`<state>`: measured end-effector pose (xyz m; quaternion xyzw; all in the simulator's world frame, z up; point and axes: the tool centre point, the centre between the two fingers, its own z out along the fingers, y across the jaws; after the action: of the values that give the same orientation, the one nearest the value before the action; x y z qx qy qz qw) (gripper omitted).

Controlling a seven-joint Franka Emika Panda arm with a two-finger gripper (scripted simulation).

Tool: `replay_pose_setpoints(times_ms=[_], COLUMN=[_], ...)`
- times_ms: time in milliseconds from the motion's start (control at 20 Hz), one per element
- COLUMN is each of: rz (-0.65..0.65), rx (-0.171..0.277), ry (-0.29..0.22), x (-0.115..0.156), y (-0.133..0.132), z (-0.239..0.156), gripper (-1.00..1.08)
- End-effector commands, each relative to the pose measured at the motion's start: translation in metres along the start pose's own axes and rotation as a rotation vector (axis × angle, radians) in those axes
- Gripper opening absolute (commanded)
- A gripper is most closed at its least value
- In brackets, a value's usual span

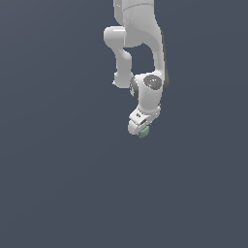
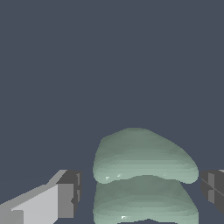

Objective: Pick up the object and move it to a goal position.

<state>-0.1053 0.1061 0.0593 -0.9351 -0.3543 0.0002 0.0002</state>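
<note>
Exterior view: the white arm (image 1: 140,53) reaches down from 12 o'clock, its tool (image 1: 140,127) over a plain grey table (image 1: 58,184), the pale green object (image 1: 144,132) at its tip. Wrist view: the object (image 2: 142,157) sits between the tool's parted fingers (image 2: 72,192), gaps visible on both sides.

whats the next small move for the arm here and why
Probably close the jaws. In the wrist view the green object sits between the two fingers, with gaps on both sides, so the gripper looks open around it and not yet gripping.
</note>
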Motion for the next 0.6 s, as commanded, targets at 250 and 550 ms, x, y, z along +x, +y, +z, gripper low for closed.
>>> replay_pose_setpoints(times_ms=[250,550], rz=[-0.002,-0.002], rx=[0.000,0.000], ry=[0.000,0.000], x=[0.0000,0.0001], y=[-0.0002,-0.0001], z=[0.0196,0.0198], gripper=[1.00,-1.00])
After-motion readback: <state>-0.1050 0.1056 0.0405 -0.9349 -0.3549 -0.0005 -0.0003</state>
